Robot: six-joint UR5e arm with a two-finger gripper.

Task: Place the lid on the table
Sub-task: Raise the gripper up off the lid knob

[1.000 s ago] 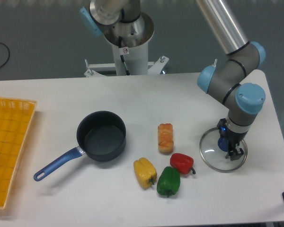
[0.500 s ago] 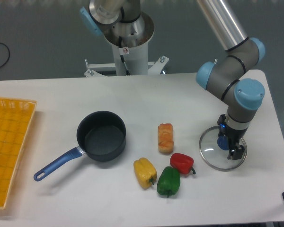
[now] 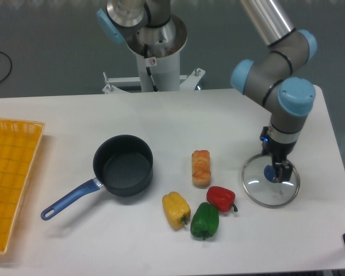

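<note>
nearest the camera, the green pepper and the yellow pepper sit close together at the front of the surface, with the red pepper touching the green one just behind. a step further back and to the right, there's the lid, lying flat on the white surface near its right edge, glass disc down, metal rim all round, the little blue knob poking up in the middle.

that lid looks like a stiff, fairly weighty thing for its size, and it's glass, so it's probably slick on the flat and liable to crack or chip if dropped on its rim. the knob is the obvious place to take it; the rim lies too flat against the surface to get under.

and the fingers are right there, pointing straight down over the knob, the arm rising behind them. they sit close around the knob, but from this angle it cannot be told whether they are clamped on it or have let go; the gap is too small to read. judged from how it lies, the lid is already down where the task wants it.

further left, the orange bread roll, then the dark saucepan with its blue handle, empty, and the yellow tray at the far left edge. at the back, the robot's base.
</note>
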